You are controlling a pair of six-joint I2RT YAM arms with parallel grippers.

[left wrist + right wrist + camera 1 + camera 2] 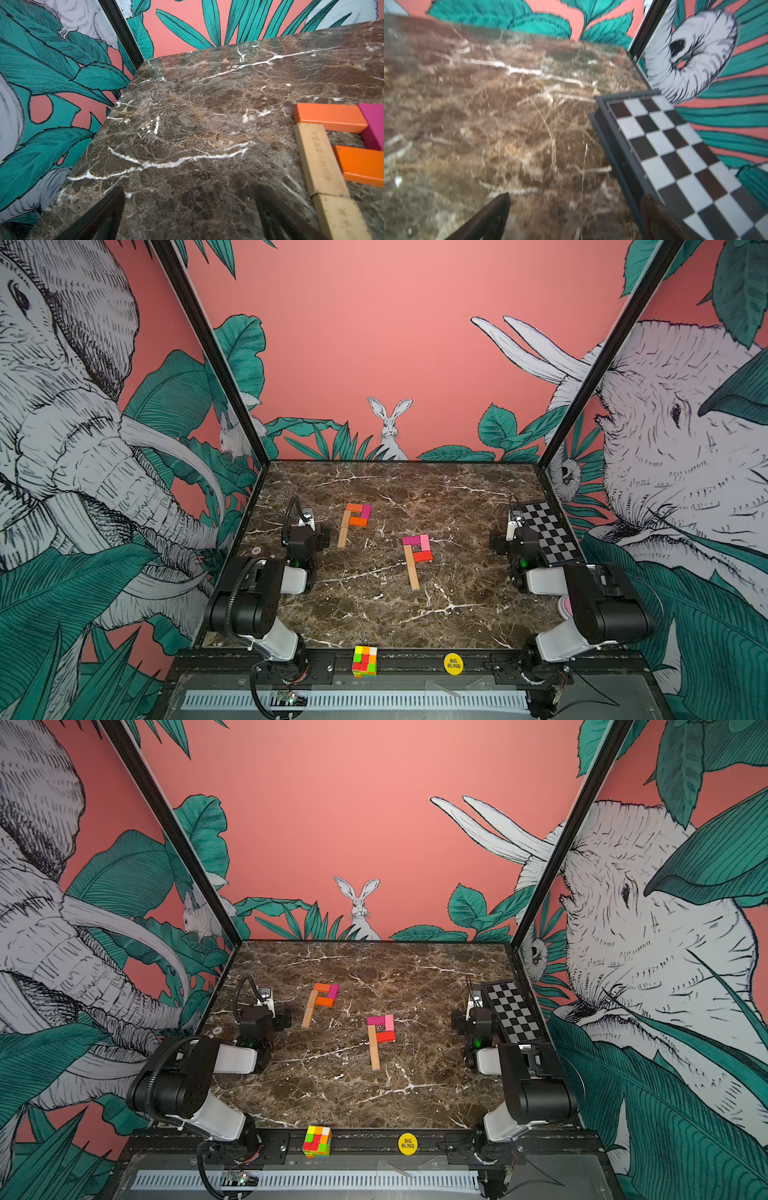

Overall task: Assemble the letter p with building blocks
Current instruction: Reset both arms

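Ten small flat wooden building blocks (343,529) lay on the brown marble worktop (374,614) as two finished-looking letters, with none loose. The left-hand letter (324,1001) had a stem of two plain tan bricks set end to end. An orange brick ran across its top, a magenta brick down the side, and a second orange brick closed the bowl. In the left wrist view the upper tan brick (320,160) touched both orange bricks. The right-hand letter (423,557), nearer the middle of the worktop, had the same form: tan stem, magenta top, pink side, red bar.

The left arm (301,541) sat at the left edge just beside its letter. The right arm (521,543) sat at the right edge beside a black-and-white chequered board (548,531), well apart from the other letter. Each wrist view showed that arm's jaws spread wide over bare marble, pinching nothing.

To my eye the assembly step was done, twice over, so the next move called for no grasp. At most the left-hand stem, which leaned a little, could take a light nudge. That would need care, because the bricks merely abut and a firm push would likely scatter the bowl. A multicoloured puzzle cube (365,662) and a yellow disc (453,663) rested on the front rail, out of play.
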